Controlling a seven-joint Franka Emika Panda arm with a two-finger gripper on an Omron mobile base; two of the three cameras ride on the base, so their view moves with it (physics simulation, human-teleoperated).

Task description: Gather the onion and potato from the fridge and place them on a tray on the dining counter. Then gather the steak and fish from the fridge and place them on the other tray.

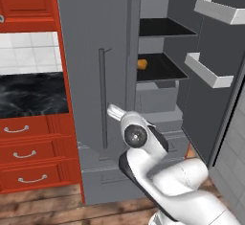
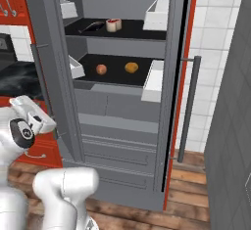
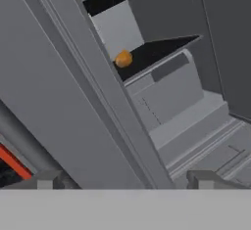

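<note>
The fridge (image 2: 122, 106) stands with both doors open. On its lower black shelf lie a reddish onion (image 2: 101, 69) and, to its right, a yellow-brown potato (image 2: 131, 67). The shelf above carries a steak (image 2: 113, 25) and a dark fish (image 2: 90, 27). One orange vegetable (image 3: 123, 58) shows past the left door's edge (image 3: 98, 92); it also shows from the left side (image 1: 142, 64). My gripper (image 3: 127, 180) is open and empty. It hangs low by that door edge, well short of the shelves. The tray and the dining counter are out of view.
The left door's bar handle (image 1: 102, 97) is close to my wrist (image 1: 115, 112). White bins (image 1: 208, 71) jut from the open right door. Grey drawers (image 2: 117, 106) sit under the shelves. Red cabinets (image 1: 28, 157) and a black veined worktop (image 1: 28, 95) stand at the left.
</note>
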